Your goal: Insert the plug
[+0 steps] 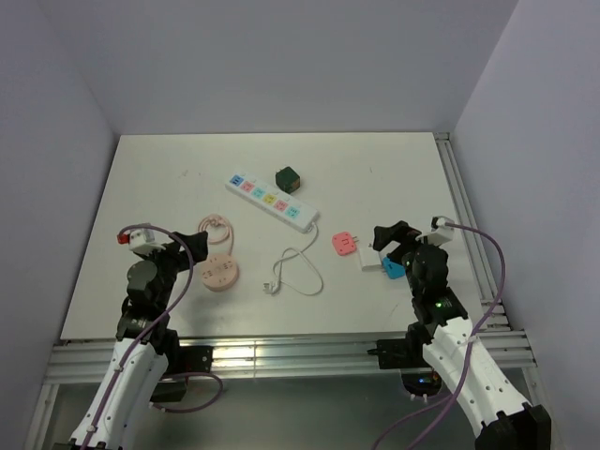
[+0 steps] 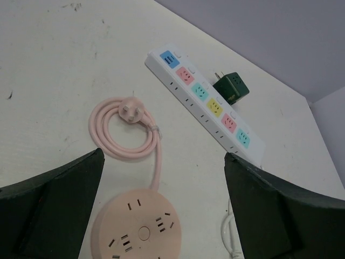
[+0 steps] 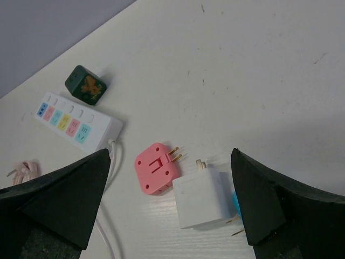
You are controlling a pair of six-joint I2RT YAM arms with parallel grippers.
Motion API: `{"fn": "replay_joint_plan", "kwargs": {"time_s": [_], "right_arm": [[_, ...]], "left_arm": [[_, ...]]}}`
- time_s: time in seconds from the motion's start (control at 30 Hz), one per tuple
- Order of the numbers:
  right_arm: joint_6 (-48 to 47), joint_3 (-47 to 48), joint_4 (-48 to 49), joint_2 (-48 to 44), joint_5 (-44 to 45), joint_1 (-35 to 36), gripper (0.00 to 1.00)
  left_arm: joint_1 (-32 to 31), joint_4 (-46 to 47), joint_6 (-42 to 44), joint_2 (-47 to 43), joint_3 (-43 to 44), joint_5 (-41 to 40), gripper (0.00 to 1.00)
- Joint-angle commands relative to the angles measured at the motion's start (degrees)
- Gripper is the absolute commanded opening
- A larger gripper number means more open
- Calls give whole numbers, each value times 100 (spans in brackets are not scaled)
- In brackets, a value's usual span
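Overhead view of a pale table [image 1: 394,169] with two robot arms reaching in from the near edge.

At far left, the left gripper [image 1: 195,251] hovers with its jaws spread wide and nothing between them. Just right of it lies a round pink socket hub [image 1: 217,274], face up. The hub's pink cord [image 2: 116,141] is coiled in a loop behind it, and the cord's pink three-pin plug [image 2: 131,111] lies flat on the table inside the top of the coil, plugged into nothing.

Toward the middle, a long white power strip [image 1: 270,201] lies diagonally, with a row of coloured sockets (blue, pink, green, yellow, pink and green in the left wrist view). All of its sockets are unoccupied. A dark green cube adapter [image 1: 288,178] sits just behind the strip. A thin white cable [image 1: 298,272] runs from the strip's right end and curls loosely toward the front of the table.

Right of centre, three small plug-in units lie close together. They are a pink adapter [image 3: 156,168] with its prongs showing, a white charger block [image 3: 200,196] beside it, and a blue piece [image 1: 392,270] partly hidden by the gripper.

At right, the right gripper [image 1: 396,242] hangs over this cluster, jaws fully apart and holding nothing.
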Motion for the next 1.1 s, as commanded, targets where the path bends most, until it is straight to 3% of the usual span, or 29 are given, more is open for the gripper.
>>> {"fn": "replay_joint_plan", "kwargs": {"time_s": [0.0, 0.2, 0.33, 0.47, 0.6, 0.7, 0.77, 1.07], "right_arm": [[-150, 40, 324, -26, -151, -3, 100], [-361, 155, 630, 588, -792, 6, 100], [-519, 821, 377, 1580, -1022, 120, 99], [-660, 1077, 464, 2021, -1039, 489, 96], [-976, 1490, 456, 2557, -716, 1391, 95], [-1213, 2383, 184, 3338, -512, 1824, 94], [-1363, 2798, 69, 4041, -730, 1931, 85], [-2417, 5435, -423, 6907, -873, 1957, 85]], "left_arm": [[-3, 178, -110, 19, 78, -83, 100], [-3, 125, -180, 238, 149, -206, 100], [-3, 134, -198, 379, 184, -250, 99], [-3, 160, -171, 449, 210, -163, 100], [6, 195, -189, 467, 201, -180, 100], [-3, 213, -189, 537, 210, -171, 99], [6, 222, -180, 616, 245, -110, 99], [-3, 389, -48, 669, 219, 242, 99]]}}
